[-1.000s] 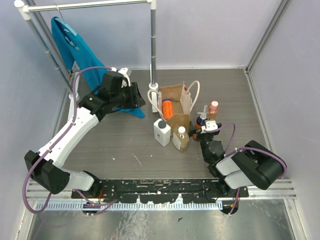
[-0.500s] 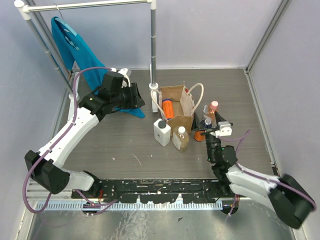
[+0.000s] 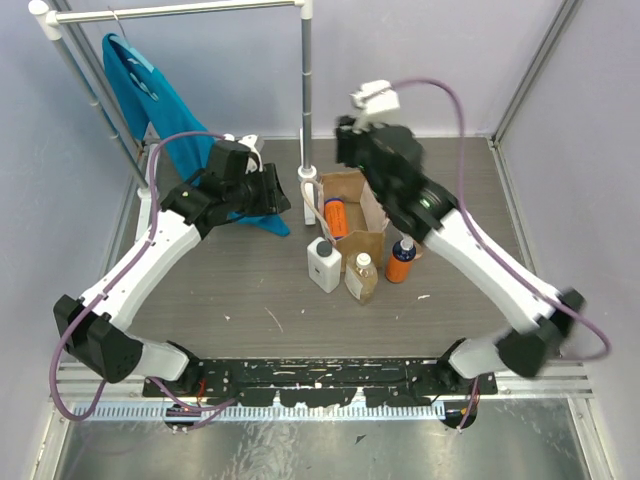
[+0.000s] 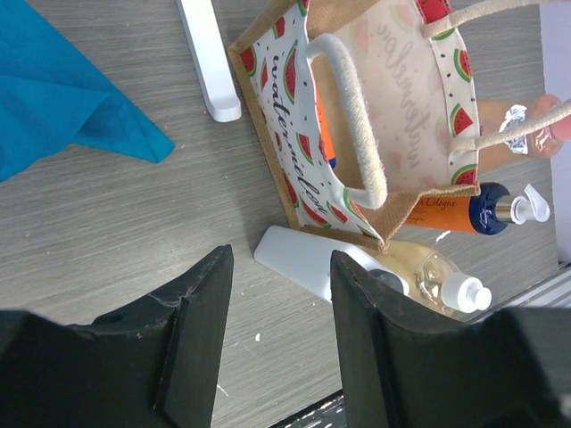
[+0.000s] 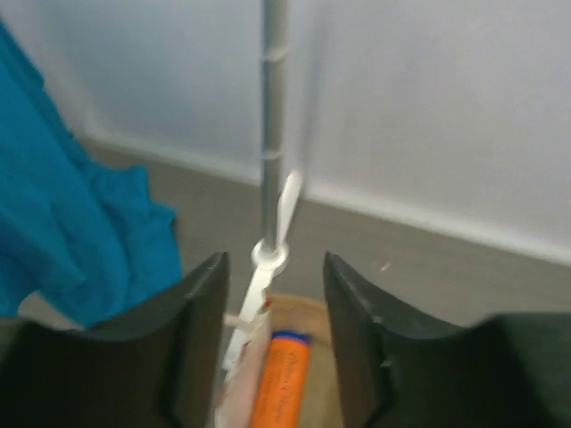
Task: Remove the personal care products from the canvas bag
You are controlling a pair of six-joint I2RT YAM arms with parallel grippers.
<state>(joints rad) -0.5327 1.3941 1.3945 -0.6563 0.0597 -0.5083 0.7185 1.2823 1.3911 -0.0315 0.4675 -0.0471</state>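
The canvas bag point(image 3: 362, 208) stands open at mid-table, with an orange bottle point(image 3: 335, 218) inside it. In front of it stand a white rectangular bottle point(image 3: 323, 264), a clear amber bottle point(image 3: 362, 277) and an orange bottle with a blue band point(image 3: 401, 260). My right gripper point(image 3: 350, 148) hovers above the bag's far rim, open and empty; its wrist view looks out over the bag point(image 5: 299, 309) and the orange bottle point(image 5: 284, 383). My left gripper point(image 3: 270, 195) is open, left of the bag point(image 4: 357, 116). A pinkish bottle point(image 4: 495, 120) shows behind the cord handles.
A teal garment point(image 3: 150, 95) hangs on the metal rack point(image 3: 306, 90) at the back left, its hem reaching the table. The rack's white foot point(image 4: 210, 62) lies just left of the bag. Grey walls close in the table on three sides.
My right arm has swung up from the near right, beside the bottles, to above the bag's far side. The left arm has not moved.
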